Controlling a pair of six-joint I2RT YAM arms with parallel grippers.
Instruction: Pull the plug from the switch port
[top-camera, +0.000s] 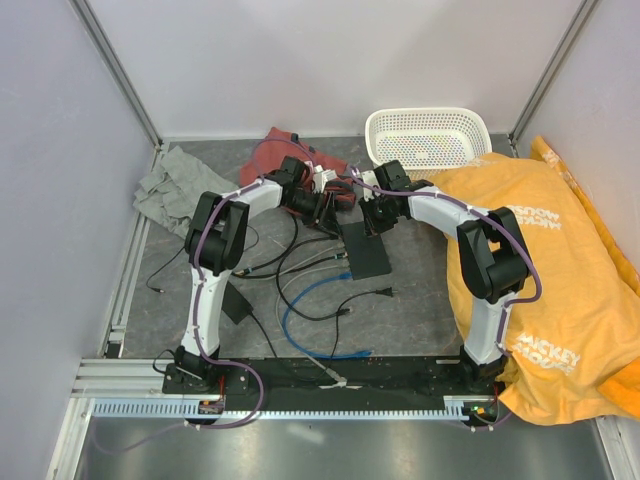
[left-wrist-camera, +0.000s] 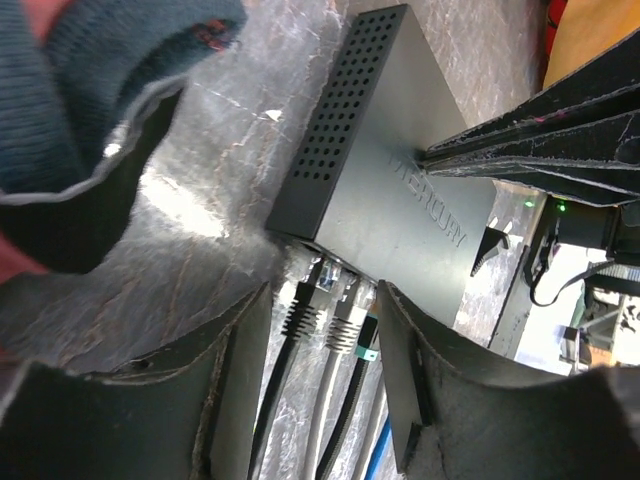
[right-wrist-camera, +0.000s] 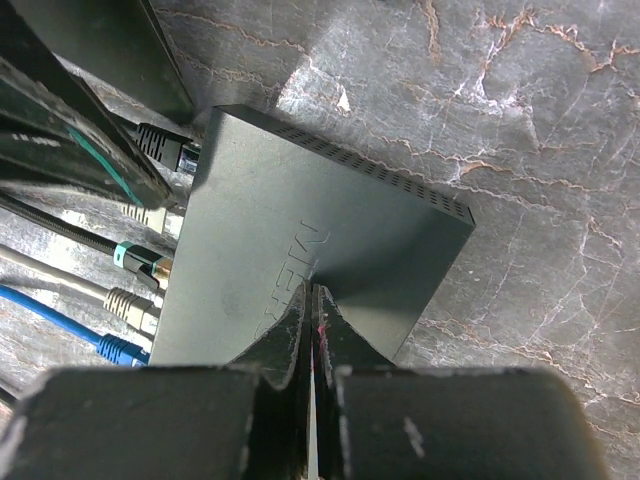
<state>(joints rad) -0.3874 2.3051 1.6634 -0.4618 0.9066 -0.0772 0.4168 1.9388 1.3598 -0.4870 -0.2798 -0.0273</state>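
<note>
Lying near the middle of the marbled grey mat (top-camera: 420, 320), the switch (top-camera: 364, 250) presents its long axis running far to near in the top view, a little slanted. Room around it: to its right you have bare mat as far as the orange Mickey Mouse cloth (top-camera: 560, 250). Loose cables, among them a blue cable (top-camera: 300, 305), crowd its left and near-left side. A white basket (top-camera: 428, 135) stands at the far wall, with a grey cloth (top-camera: 172, 188) and a red cloth (top-camera: 280, 148) at far left. Both arms converge on its far end, which the top view hides beneath them.

The left wrist view shows you the port edge facing the left gripper (left-wrist-camera: 325, 295). Its fingers are spread, one on each side of a black plug (left-wrist-camera: 300, 318) and a grey plug (left-wrist-camera: 345, 328) (contact with either cannot be told). The vented side runs away from the camera.

The right wrist view shows you the right gripper (right-wrist-camera: 312, 295) with fingers pressed together, tips resting on the switch's top face beside the embossed lettering. This view adds a teal-banded plug (right-wrist-camera: 140, 262) and a blue plug (right-wrist-camera: 120, 350) along the same port edge.
</note>
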